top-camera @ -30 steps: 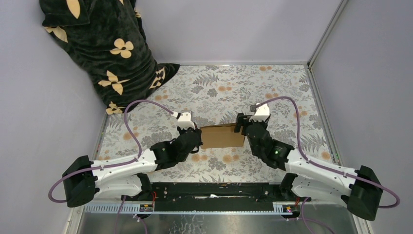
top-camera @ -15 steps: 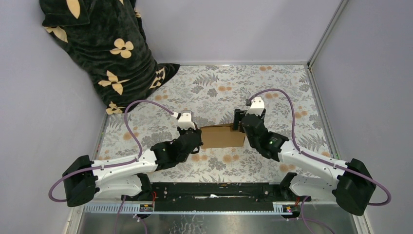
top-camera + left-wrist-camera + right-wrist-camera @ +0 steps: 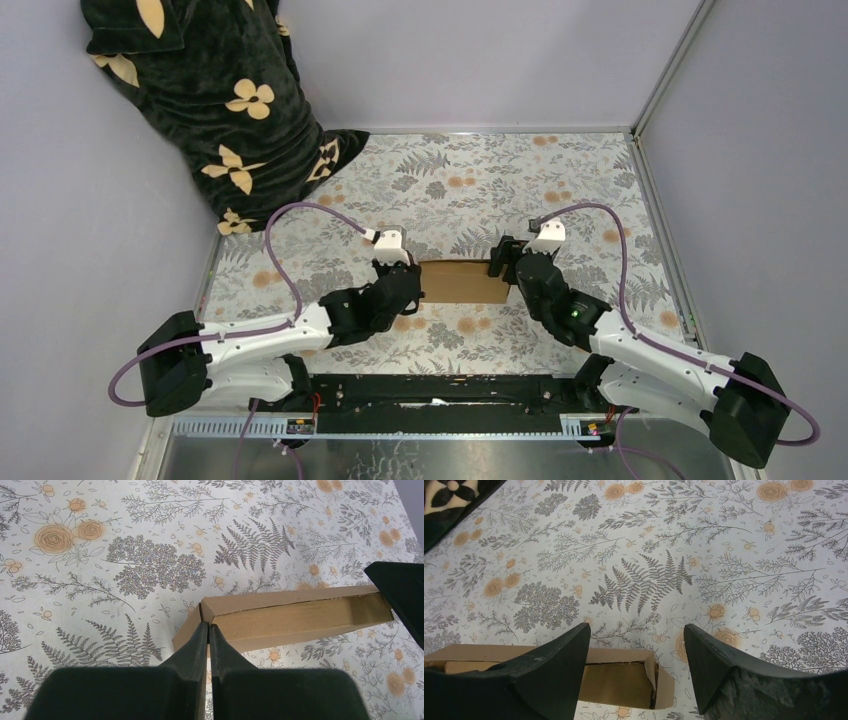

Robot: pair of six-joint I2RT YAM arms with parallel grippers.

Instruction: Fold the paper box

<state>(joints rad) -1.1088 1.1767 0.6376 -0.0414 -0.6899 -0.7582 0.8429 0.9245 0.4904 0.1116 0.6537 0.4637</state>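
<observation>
The paper box (image 3: 463,282) is a shallow brown cardboard box lying on the floral tablecloth between both arms. In the left wrist view its long side (image 3: 300,617) runs to the right. My left gripper (image 3: 208,625) is shut, its tips pinching the box's left end wall at the corner; from above the left gripper (image 3: 414,283) sits against that end. My right gripper (image 3: 636,635) is open and straddles the box's right end (image 3: 624,677); one finger (image 3: 549,665) hangs over the box, the other over the cloth. From above the right gripper (image 3: 503,264) sits at that right end.
A dark blanket with cream flowers (image 3: 220,100) is heaped in the back left corner and shows in the right wrist view's top left (image 3: 449,500). Grey walls close the table on three sides. A black rail (image 3: 440,395) runs along the near edge.
The right gripper swung out and came back down at the box's right end, jaws slightly narrower. The box now lies flatter and level. The left arm shifted a little right, still gripping.
</observation>
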